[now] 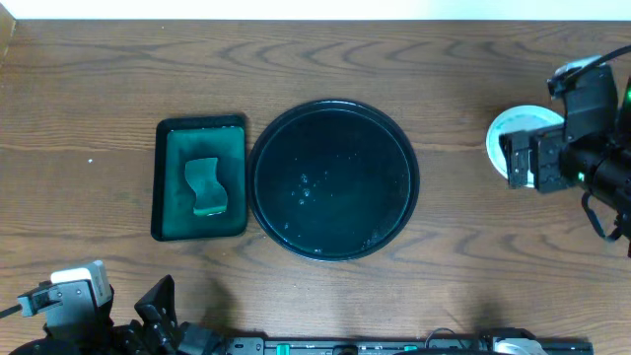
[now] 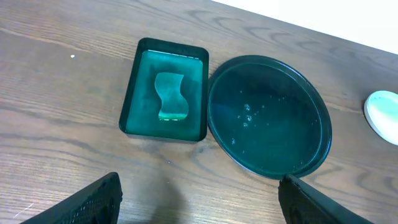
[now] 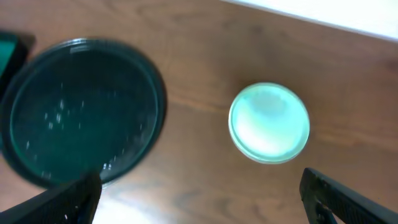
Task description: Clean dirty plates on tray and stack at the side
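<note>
One plate (image 3: 269, 122) is in view. It is pale, round and shallow, and it lies flat on the table (image 1: 99, 79) at the right, well apart from the tray (image 1: 365, 148). Whether more plates lie under it cannot be told; the right arm (image 1: 592, 148) hides part of it from above.

Tray condition: black, glossy, no plate on it. Only droplets (image 1: 306, 185) show near its middle. Just beside it on the left stands a green tray (image 1: 173, 138) with a sponge (image 1: 205, 187) lying in it.

Jaw condition:
- Left jaws: spread wide, holding nothing, at the near left edge of the table, well apart from every item.
- Right jaws: spread wide, holding nothing, high above the plate, not touching it.

Progress, judged: with the tray bare and the plate set aside, the task appears complete or nearly so.

Handling, judged:
- The plate is probably light and rigid, and will not flex under grip.
- Its surface looks smooth, so it will likely be slippery, more so if wet.
- If it is ceramic it will chip or crack when dropped or knocked.
- Take hold at the rim, one finger over the edge and one under it.
- It lies flat, so there is little room under the rim; approach low and from the side.
- Avoid the middle of the plate, which offers nothing to grip.
</note>
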Controlling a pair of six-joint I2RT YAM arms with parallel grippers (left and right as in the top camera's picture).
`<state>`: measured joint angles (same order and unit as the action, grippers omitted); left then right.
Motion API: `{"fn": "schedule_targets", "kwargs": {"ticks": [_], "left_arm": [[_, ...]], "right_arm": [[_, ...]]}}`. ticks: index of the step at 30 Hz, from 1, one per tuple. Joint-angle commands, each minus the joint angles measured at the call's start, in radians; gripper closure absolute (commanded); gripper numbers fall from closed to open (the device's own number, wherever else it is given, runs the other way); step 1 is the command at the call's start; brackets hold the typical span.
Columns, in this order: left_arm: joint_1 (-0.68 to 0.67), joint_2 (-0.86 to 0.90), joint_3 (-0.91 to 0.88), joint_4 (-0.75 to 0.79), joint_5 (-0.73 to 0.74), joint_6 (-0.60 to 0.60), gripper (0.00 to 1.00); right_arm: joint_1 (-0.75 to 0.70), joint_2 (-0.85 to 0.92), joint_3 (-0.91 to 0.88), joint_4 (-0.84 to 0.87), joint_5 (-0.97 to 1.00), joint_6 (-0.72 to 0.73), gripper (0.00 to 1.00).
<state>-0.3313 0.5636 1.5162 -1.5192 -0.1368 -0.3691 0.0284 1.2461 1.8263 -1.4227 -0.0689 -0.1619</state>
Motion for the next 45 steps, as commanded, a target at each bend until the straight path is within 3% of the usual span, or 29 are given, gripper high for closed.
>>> {"fn": "schedule_targets", "kwargs": {"ticks": [1, 12, 16, 18, 23, 34, 45], "left_arm": [[-0.006, 0.003, -0.001, -0.003, 0.001, -0.002, 0.19], [-0.006, 0.003, -0.001, -0.003, 0.001, -0.002, 0.19], [-0.006, 0.003, -0.001, -0.003, 0.001, -0.002, 0.19], [-0.006, 0.003, -0.001, -0.003, 0.001, -0.002, 0.19], [-0.006, 0.003, -0.001, -0.003, 0.001, -0.002, 0.19], [-0.006, 0.003, -0.001, -0.003, 0.001, -0.002, 0.19], [-0.006, 0.003, -0.001, -0.003, 0.001, -0.002, 0.19]], "right_arm": [[0.012, 0.002, 0.010, -0.034, 0.011, 0.011, 0.01], [0.012, 0.005, 0.006, -0.053, -0.103, 0.011, 0.01], [0.013, -0.075, -0.085, 0.096, -0.229, 0.011, 0.01], [0.013, -0.142, -0.177, 0.196, -0.266, 0.011, 0.01], [0.013, -0.444, -0.595, 0.549, -0.350, 0.012, 0.01], [0.013, -0.959, -1.234, 1.038, -0.422, 0.012, 0.01], [0.012, -1.169, -1.629, 1.468, -0.459, 0.084, 0.01]]}}
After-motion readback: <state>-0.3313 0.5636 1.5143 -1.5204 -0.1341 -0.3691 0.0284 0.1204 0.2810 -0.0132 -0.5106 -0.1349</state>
